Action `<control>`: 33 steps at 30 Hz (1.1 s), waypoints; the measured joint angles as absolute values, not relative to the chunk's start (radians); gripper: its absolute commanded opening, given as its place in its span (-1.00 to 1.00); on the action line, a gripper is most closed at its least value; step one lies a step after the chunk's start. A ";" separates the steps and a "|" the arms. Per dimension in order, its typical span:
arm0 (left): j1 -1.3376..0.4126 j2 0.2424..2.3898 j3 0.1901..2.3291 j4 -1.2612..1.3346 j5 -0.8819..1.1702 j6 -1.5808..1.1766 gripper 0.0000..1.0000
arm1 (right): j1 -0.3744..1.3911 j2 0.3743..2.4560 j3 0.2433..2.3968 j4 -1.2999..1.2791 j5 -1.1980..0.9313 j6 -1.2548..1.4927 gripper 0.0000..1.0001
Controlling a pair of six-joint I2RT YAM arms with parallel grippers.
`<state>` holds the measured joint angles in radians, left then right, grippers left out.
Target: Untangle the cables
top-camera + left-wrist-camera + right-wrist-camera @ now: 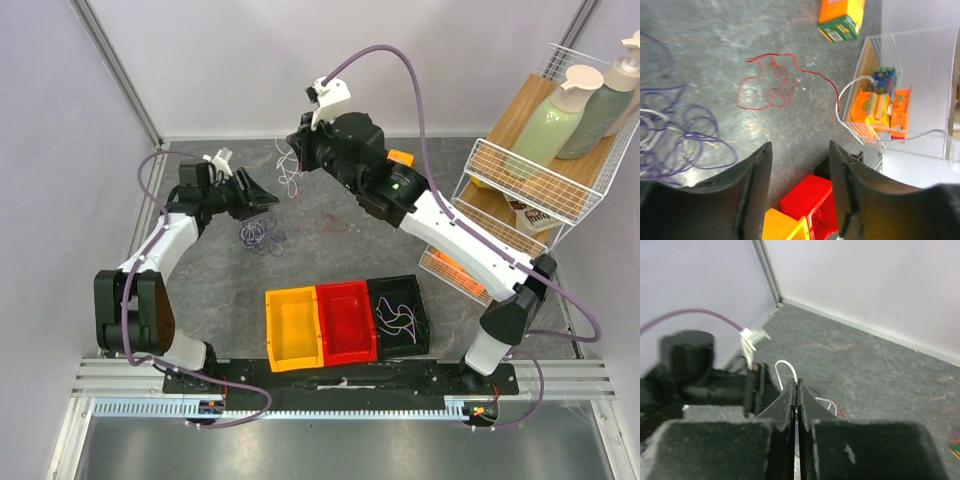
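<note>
**White strand up, purple heap below**

At the right gripper (796, 386): clamped tight on the white cable (785, 368), lifted above the table (350, 262). At the left gripper (800, 150): about half open, gripping nothing, hovering over bare surface. Off to its fingers' left, near: the purple cable (685, 147), a flat heap of loops with no clear long axis. Straight ahead, apart from the purple: the red cable (771, 82). Nearer the purple by far: the left arm. Likely calls for a sideways shift before descending. Open room all round; wall corner behind, bins (318, 320) toward the bases.
</note>
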<state>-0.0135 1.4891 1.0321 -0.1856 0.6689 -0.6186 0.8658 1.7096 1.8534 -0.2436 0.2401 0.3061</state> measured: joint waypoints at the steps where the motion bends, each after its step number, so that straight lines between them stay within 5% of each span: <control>1: -0.035 1.490 1.032 -0.173 0.682 -0.616 0.36 | 0.866 1.703 1.866 -0.243 0.229 0.318 -1.00; 9: -0.132 1.630 1.081 -0.153 0.719 -0.657 0.43 | 0.866 1.646 1.921 -0.226 0.134 0.395 -1.00; 10: -0.131 1.656 1.100 -0.155 0.719 -0.687 0.75 | 0.866 1.639 1.921 -0.222 0.123 0.403 -1.00; 13: -0.133 1.706 1.163 -0.169 0.706 -0.747 0.86 | 0.866 1.626 1.921 -0.213 0.091 0.425 -1.00; 14: -0.136 1.727 1.208 -0.196 0.683 -0.756 0.77 | 0.866 1.621 1.921 -0.210 0.078 0.432 -1.00; 20: -0.154 1.840 1.397 -0.231 0.593 -0.742 -0.75 | 0.866 1.594 1.914 -0.204 0.033 0.454 -1.00; 23: -0.155 1.851 1.396 -0.266 0.530 -0.734 -0.96 | 0.866 1.558 1.905 -0.206 0.025 0.454 -1.00; 30: -0.147 1.817 1.354 -0.329 0.392 -0.706 -0.90 | 0.866 1.447 1.905 -0.207 0.023 0.443 -1.00; 33: -0.128 1.762 1.290 -0.343 0.433 -0.695 -0.14 | 0.866 1.402 1.905 -0.202 0.024 0.432 -1.00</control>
<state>-0.1284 1.7622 1.2896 -0.3428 0.4332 -0.6952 0.8658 1.4021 1.9045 -0.2024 0.0242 0.4320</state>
